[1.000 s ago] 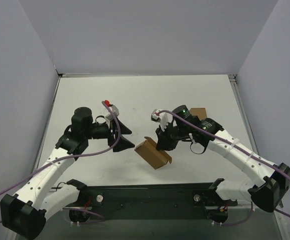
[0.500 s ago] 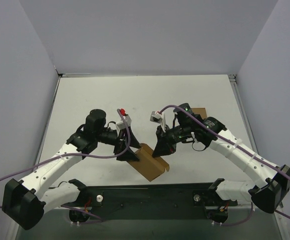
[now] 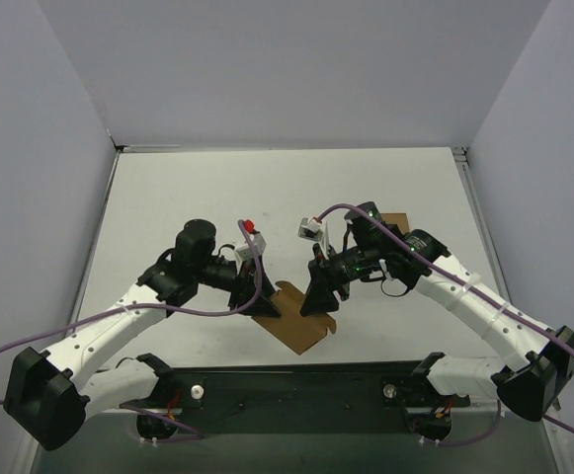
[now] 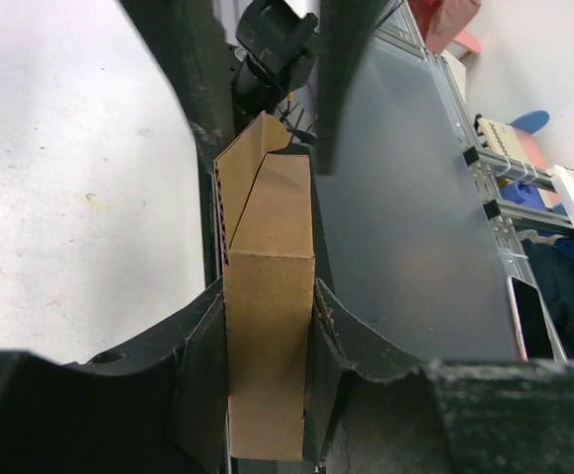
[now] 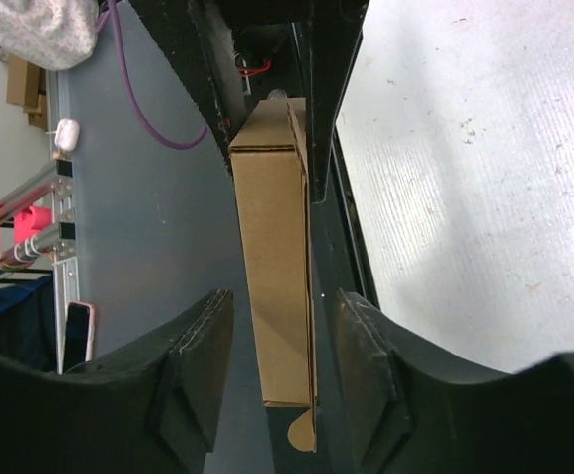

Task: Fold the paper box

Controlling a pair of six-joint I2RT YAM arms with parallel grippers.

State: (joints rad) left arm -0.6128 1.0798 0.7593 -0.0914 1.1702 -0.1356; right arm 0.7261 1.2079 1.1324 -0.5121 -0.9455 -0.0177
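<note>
The paper box (image 3: 296,323) is a flattened brown kraft piece with a notched flap, held well above the table's near middle between both arms. My left gripper (image 3: 260,300) is shut on its left end. In the left wrist view the box (image 4: 267,326) fills the gap, with both fingers of my left gripper (image 4: 267,296) pressed against its sides. My right gripper (image 3: 318,294) straddles the box's right end. In the right wrist view the box (image 5: 275,247) runs between the fingers of my right gripper (image 5: 285,316) with space on both sides, so that gripper is open.
A narrower plain brown cardboard rectangle (image 3: 393,219) lies on the white table (image 3: 267,188) behind the right arm. The black base rail (image 3: 296,380) runs along the near edge under the box. Grey walls enclose the table on three sides.
My left gripper moved right and closed on the box's left end. My right gripper, shut on the box before, has opened around it. The box has moved slightly toward the near edge.
</note>
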